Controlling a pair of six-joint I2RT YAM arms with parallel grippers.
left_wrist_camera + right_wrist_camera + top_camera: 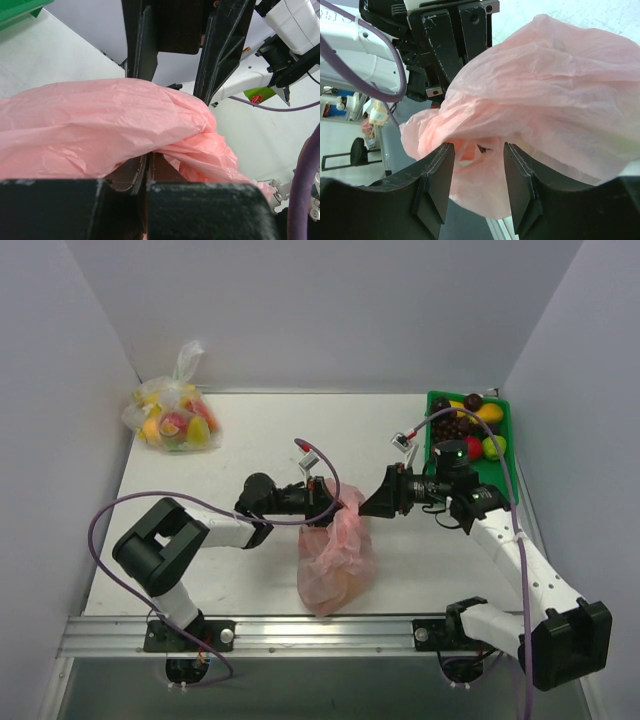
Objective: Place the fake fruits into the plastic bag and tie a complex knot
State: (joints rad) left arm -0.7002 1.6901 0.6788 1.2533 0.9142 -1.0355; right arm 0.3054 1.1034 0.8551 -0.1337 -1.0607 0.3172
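The pink plastic bag (335, 555) lies at the table's front centre, its top bunched between my two grippers. My left gripper (322, 498) is shut on the bag's top edge; in the left wrist view its fingers (148, 167) pinch a fold of the pink plastic (100, 125). My right gripper (368, 502) is open right at the bag's opposite side; in the right wrist view pink plastic (545, 90) bulges over and between its spread fingers (440, 175). Several fake fruits (468, 430) lie in the green tray (436, 402) at the back right. No knot shows.
A clear colourless bag of yellow-red fruit (172, 418) sits at the back left corner. White walls close in the table on three sides. A metal rail (300, 635) runs along the near edge by the arm bases.
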